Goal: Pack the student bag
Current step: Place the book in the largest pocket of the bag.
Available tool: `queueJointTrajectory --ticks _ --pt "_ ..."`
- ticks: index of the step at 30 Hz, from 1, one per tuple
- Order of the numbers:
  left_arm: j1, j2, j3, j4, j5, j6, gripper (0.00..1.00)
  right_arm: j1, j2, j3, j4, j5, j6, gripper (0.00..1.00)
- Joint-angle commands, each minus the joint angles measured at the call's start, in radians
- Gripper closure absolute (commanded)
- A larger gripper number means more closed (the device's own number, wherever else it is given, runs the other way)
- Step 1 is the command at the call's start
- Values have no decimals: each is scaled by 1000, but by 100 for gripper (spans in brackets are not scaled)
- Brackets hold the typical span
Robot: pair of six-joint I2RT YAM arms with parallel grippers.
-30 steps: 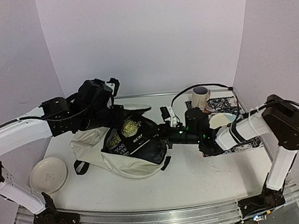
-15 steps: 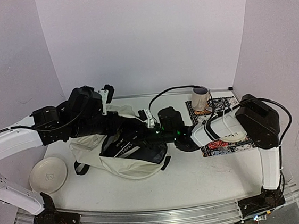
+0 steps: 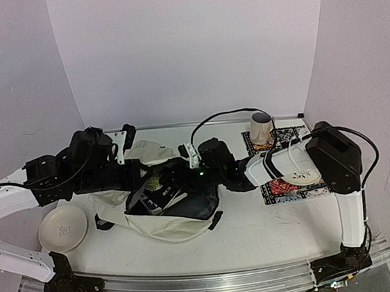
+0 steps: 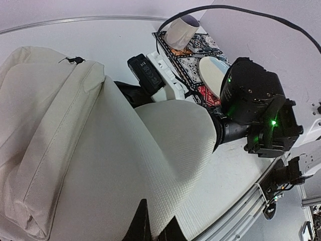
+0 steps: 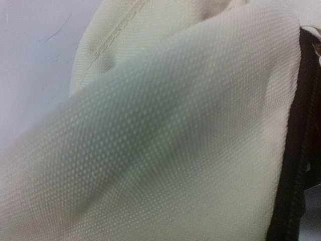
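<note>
Centre-left on the table [image 3: 259, 228], item one: the student bag [image 3: 171, 221], cream fabric, slumped on its side with the mouth gaping and dark lining showing. Contents, as far as I can see them: dark-covered books [image 3: 156, 192], lying tilted just inside the opening. Item two: my left gripper [image 4: 156, 227], at 9 o'clock of the opening, fingers pinched together on a fold of the bag's cream cloth, which rises from them in a ridge across the left wrist view. Item three: my right gripper [image 3: 190, 169], reaching in from 3 o'clock, its tip buried at the bag's mouth. My right wrist camera shows only woven cream fabric and a black seam pressed close, so I cannot tell whether those fingers are apart or together. Item four: white plate [image 3: 63, 228], at 8 o'clock of the bag, just beside it. Item five: patterned red-blue mat [image 3: 283, 190], at 3 o'clock, under my right forearm, bearing a pale dish [image 3: 301, 175]. Item six: cup [image 3: 262, 127], upright, at the mat's far edge, 1 o'clock of the bag.
</note>
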Motion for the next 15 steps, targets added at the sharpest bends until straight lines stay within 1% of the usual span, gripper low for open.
queueJointTrajectory --ticks 1,8,12,15 --pt "-9 -29 -7 96 66 -34 100 4 -75 9 -90 6 -101 36" --pt "-9 -16 -19 146 113 -41 100 21 -135 -51 -134 32 -132 34" --pt "-10 13 -25 181 157 -48 100 47 -102 8 -164 69 -143 34" --pt "-10 17 -23 194 187 -53 100 66 -51 90 -226 116 -165 33"
